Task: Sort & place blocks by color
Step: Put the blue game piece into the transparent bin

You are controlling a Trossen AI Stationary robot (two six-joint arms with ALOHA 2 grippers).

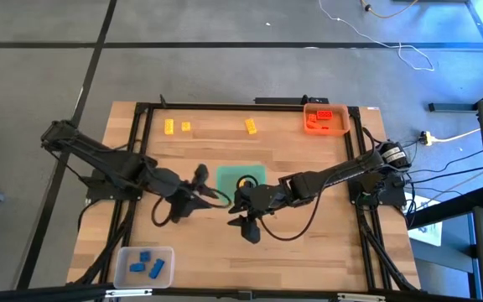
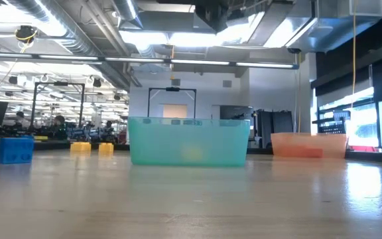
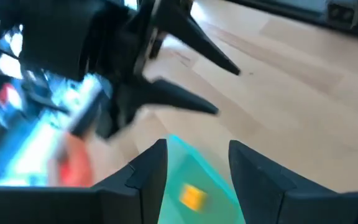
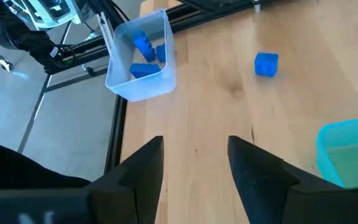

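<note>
The left claw [image 1: 201, 186] hangs over the middle of the wooden desk [image 1: 199, 243], just beside the near-left edge of the green translucent square tray [image 1: 229, 178]; its two dark fingers [image 3: 151, 171] stand apart with nothing between them, and past them the left wrist view shows one yellow block [image 3: 192, 196] lying inside that tray. The right claw [image 1: 246, 220] sits close by, near the tray's front edge, its fingers [image 4: 145, 168] likewise apart and empty over bare wood. A single blue plastic brick [image 4: 266, 64] lies loose on the desk a short way in front of the right claw; in the low view the same brick [image 2: 15, 149] stands left of the green tray. Three small yellow plastic bricks [image 1: 168, 127] rest in a loose row along the far side of the desk, well apart from both claws. The orange square tray [image 1: 335, 128] occupies the far-right corner and holds several orange-red bricks [image 1: 315, 119]. The clear square tray [image 1: 132, 252] sits at the near-left corner and contains three blue bricks [image 1: 146, 266].
</note>
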